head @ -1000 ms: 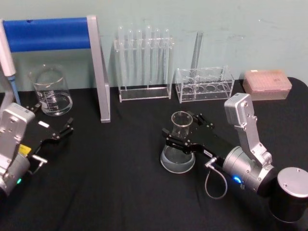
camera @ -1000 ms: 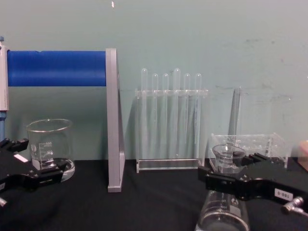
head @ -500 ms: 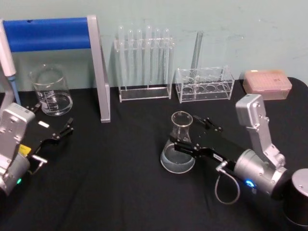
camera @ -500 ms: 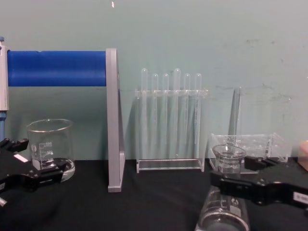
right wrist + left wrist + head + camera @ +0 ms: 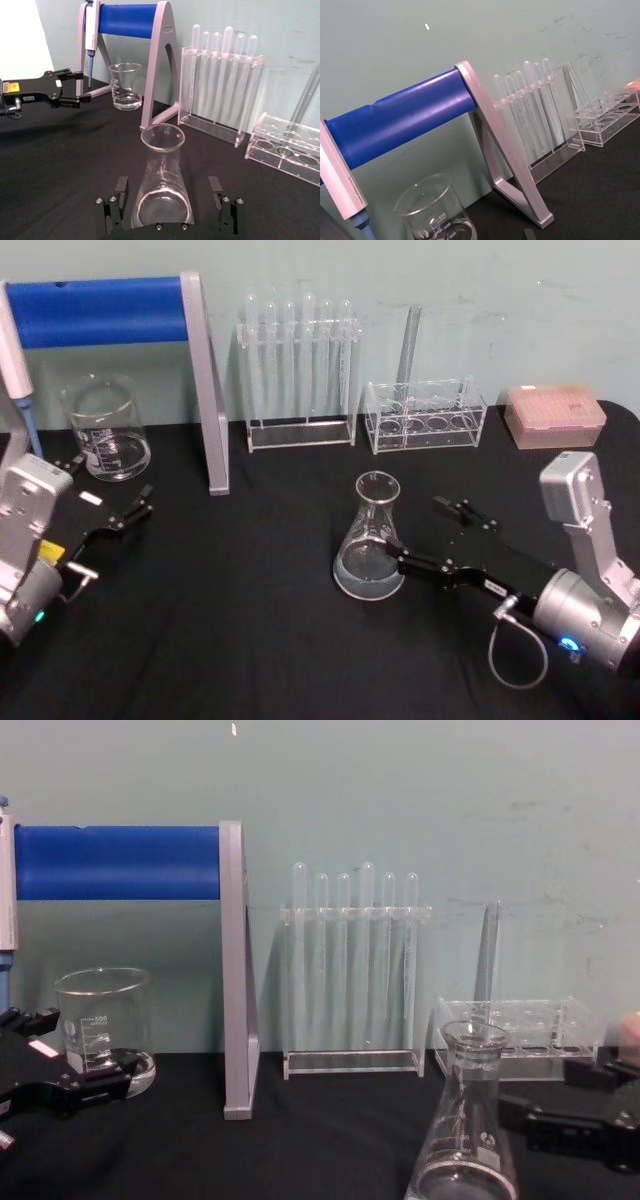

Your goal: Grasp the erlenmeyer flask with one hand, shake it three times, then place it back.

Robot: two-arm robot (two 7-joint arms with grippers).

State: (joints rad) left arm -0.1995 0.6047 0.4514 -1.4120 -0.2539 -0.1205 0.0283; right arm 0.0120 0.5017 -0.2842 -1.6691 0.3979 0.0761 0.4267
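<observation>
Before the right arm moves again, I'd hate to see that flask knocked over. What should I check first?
1. Flask standing upright on the table: ok.
2. Right pincer open, drawn back to the right of the flask: ok.
3. Fingers clear of the glass: cannot tell. The near fingertip looks very close to the flask.
4. The little liquid sits at the bottom, and no spill can be seen: ok.
5. Low rack behind stands apart from the flask: ok.
6. Left pincer is far off by the beaker: ok.
</observation>
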